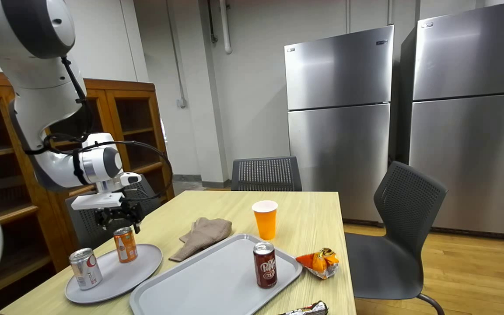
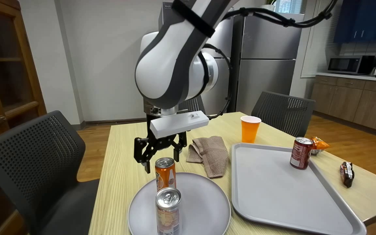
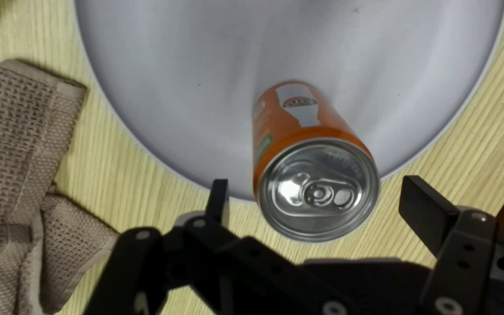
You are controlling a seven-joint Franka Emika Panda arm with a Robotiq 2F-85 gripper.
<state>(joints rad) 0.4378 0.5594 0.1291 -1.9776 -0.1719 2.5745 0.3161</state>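
In an exterior view, a silver soda can (image 2: 168,210) stands nearest, on a round gray plate (image 2: 204,197). Just beyond it on the plate is an orange soda can (image 2: 165,176); the tool (image 2: 162,162), spread apart wider than the can, hangs at its lid. To the right, a gray tray (image 2: 273,189) carries a Dr Pepper can (image 2: 301,154). Beyond the plate lies a brown towel (image 2: 210,155); farther, an orange cup (image 2: 250,130).

Orange tapered cup (image 1: 264,221), upright on pale wood-grained desk (image 1: 309,214); crumpled brown woven cloth (image 1: 208,234); tall two-door stainless-steel refrigerator (image 1: 339,131); dark-grey perforated-back chair (image 1: 403,223)
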